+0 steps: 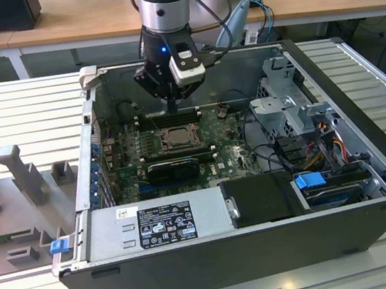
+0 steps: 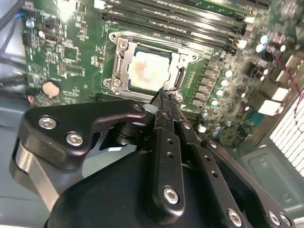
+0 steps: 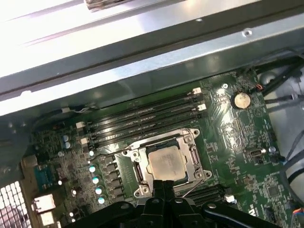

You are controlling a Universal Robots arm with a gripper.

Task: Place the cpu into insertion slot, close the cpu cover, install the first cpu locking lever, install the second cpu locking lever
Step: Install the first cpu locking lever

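Note:
The cpu (image 2: 149,71) (image 3: 166,161) lies flat in its socket on the green motherboard (image 1: 230,155), pale metal top up. Around it lies the cpu cover (image 2: 122,61) (image 3: 137,166), a silver frame flat against the socket. My gripper (image 2: 166,96) (image 3: 164,183) (image 1: 173,108) hangs over the socket's edge, its slim black fingers pressed together, shut. The tips hang in the air, clear of a thin wire locking lever (image 3: 194,188) (image 2: 176,85) at the side of the socket.
Black memory slots (image 3: 142,116) run alongside the socket. A long black graphics card (image 1: 173,169) lies on the board's other side. The case walls (image 1: 360,106), power supply (image 1: 165,224), drive cage (image 1: 292,105) and cable bundles (image 1: 323,151) close in the space.

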